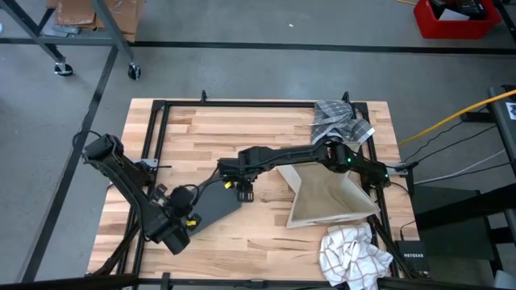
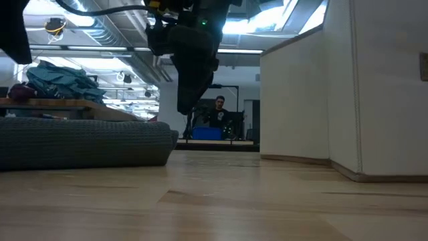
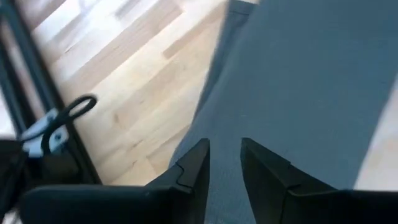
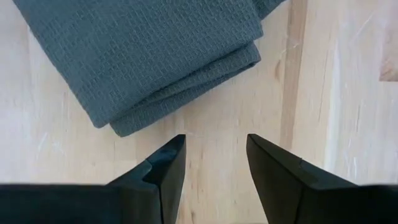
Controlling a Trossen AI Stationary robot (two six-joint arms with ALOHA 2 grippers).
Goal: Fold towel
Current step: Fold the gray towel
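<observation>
Floor: grey concrete (image 1: 266,72) lay around the tabletop, crossed by a dark line at the far side.
Tabletop: pale wooden planks (image 1: 242,129) sat in a black metal frame (image 1: 161,105).
Far right corner: a red bin (image 1: 455,20) stood on the floor.
Right side: a yellow cable (image 1: 451,117) ran across the floor.
Far left: a wheeled rack (image 1: 60,36) carried cardboard.
Ceiling: ducts and bright lights (image 2: 120,57) showed in the low view.
Background: a seated person (image 2: 219,110) was far behind the table.
Right wall: a white panel (image 2: 334,87) rose just beside the tabletop.
</observation>
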